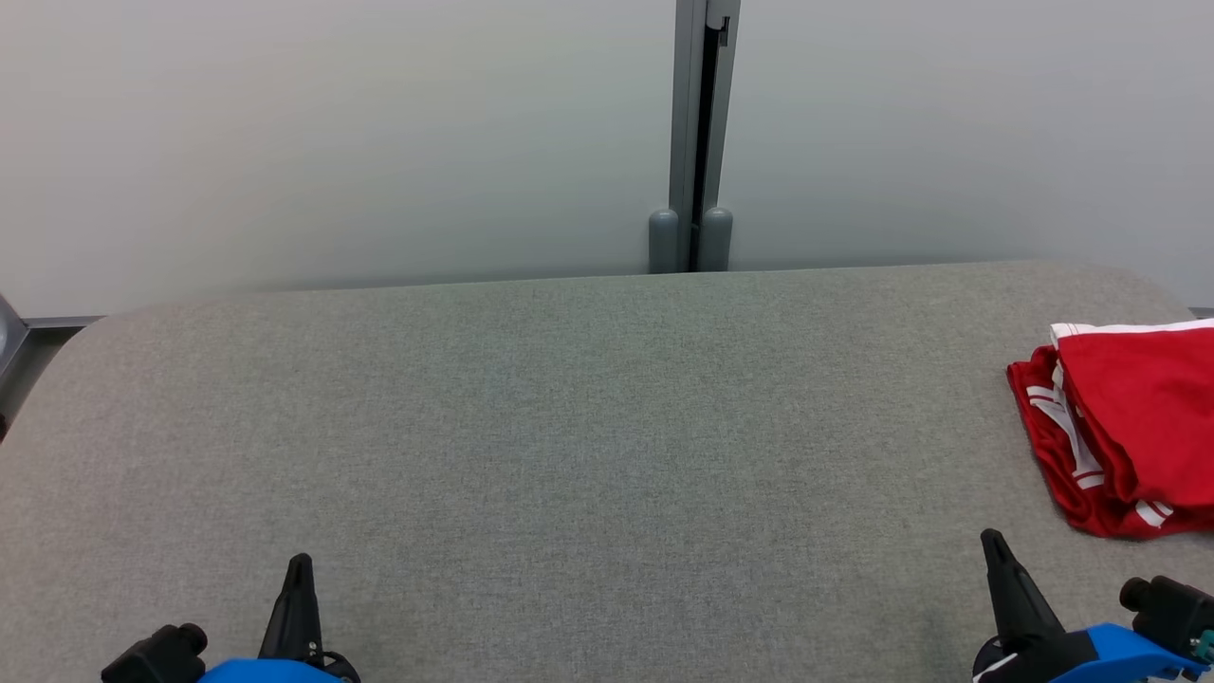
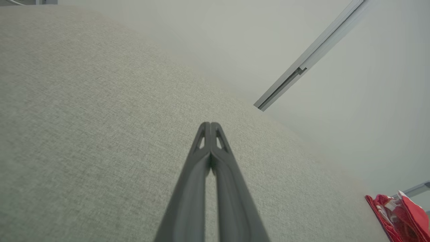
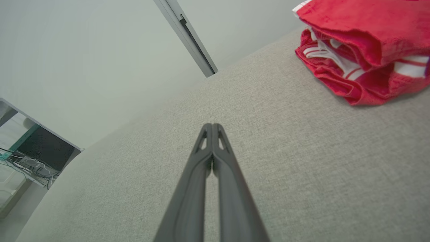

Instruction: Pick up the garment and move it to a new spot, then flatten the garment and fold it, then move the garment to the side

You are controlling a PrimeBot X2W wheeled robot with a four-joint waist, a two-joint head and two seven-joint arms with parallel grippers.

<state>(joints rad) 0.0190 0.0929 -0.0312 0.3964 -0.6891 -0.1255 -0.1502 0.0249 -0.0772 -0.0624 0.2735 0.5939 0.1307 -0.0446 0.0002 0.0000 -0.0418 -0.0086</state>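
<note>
Grey woven cloth covered the surface [image 1: 569, 427], and at its near edge the 2 end effectors sat low, pointing toward the far side. The left end effector [image 1: 300, 567] was at the near left, pressed together tip to tip with nothing caught in it. The left wrist view showed the same closed pair over bare cloth. The right end effector [image 1: 993, 545] was at the near right, likewise closed and holding nothing. With both parked well apart and clear of the work, the posture read as a rest pose rather than a reach.

Further out, close to the surface's right edge and a little beyond the right end effector, lay the red garment [image 1: 1129, 427] with white trim. It was doubled over in several layers, a smooth upper panel above rumpled lower ones, with stripes showing along its open left side. It touched neither end effector. Stacked and off to the side, it matched what the task would leave behind. It could equally have been a bundle waiting to be carried, spread and folded, and 1 moment could not settle which.

Beyond the far edge stood a pale wall [image 1: 332, 142], split by a grey metal post [image 1: 700, 133].
</note>
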